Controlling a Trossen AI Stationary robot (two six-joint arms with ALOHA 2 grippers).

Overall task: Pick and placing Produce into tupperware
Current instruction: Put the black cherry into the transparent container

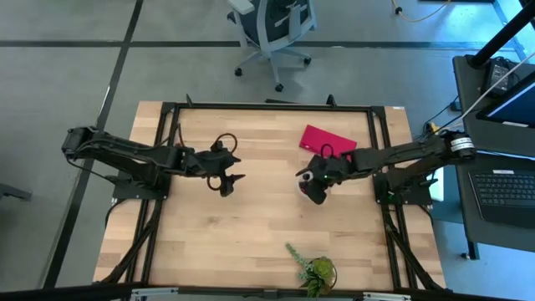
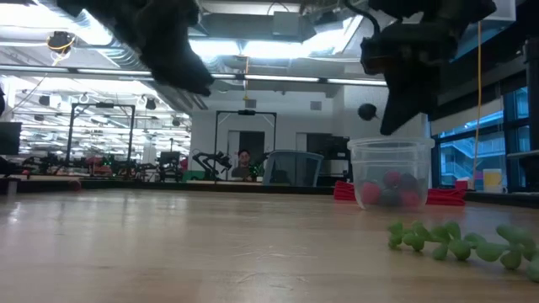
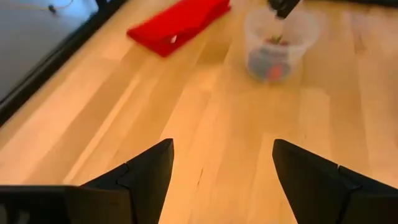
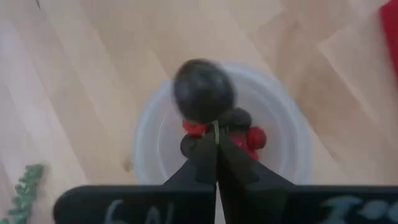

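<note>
The tupperware, a small clear round cup (image 2: 392, 172) with red and dark produce (image 4: 250, 138) in it, stands on the table right of centre. My right gripper (image 4: 216, 134) hangs over the cup's mouth (image 1: 316, 191), shut, with a dark round fruit (image 4: 204, 90) at its fingertips. Left of the table's middle, my left gripper (image 3: 224, 168) is raised above the wood, open, with nothing between its fingers. It faces the cup (image 3: 280, 43). My right gripper pinches a thin green stem (image 4: 216, 130) between its two shut fingertips. The dark fruit (image 2: 367, 110) sticks out just past the tips, above the cup's rim and clear of it. The fingers slant down from the table's right side.
A flat red piece (image 1: 328, 140) lies just beyond the cup toward the far edge. A green leafy sprig (image 1: 311, 267) lies at the near edge, right of centre. Bare wood spreads between the two grippers and toward the near left.
</note>
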